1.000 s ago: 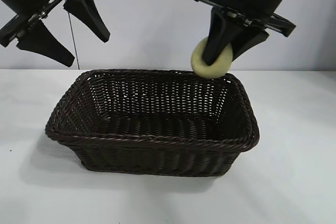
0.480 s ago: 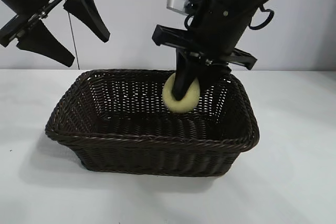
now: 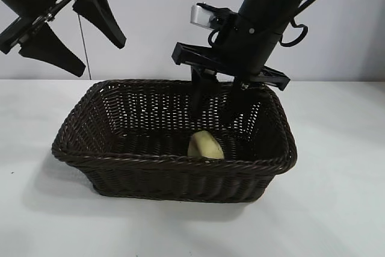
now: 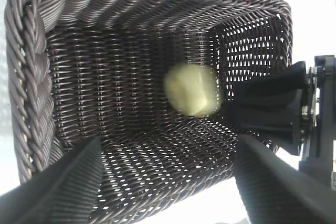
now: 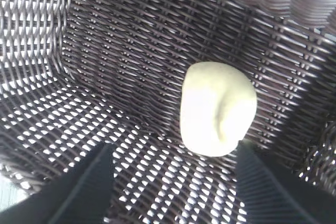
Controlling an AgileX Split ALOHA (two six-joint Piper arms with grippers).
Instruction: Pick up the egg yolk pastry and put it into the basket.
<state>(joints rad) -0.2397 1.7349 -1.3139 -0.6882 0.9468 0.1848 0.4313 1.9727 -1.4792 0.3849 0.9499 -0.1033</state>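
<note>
The left tool [image 3: 75,31] hangs above the bench's far left part, outside the basket [image 3: 174,164], with its fingers spread wide and nothing between them. The basket stands in the middle of the white bench [image 3: 337,209], which is plain and matte; behind it is a pale grey wall [image 3: 156,22]. The egg yolk pastry [image 3: 206,146] lies free on the woven bottom of the basket, near the front wall and a little toward the right side. The right tool [image 3: 218,103] reaches down into the basket just above the pastry, its fingers apart and not touching it.
</note>
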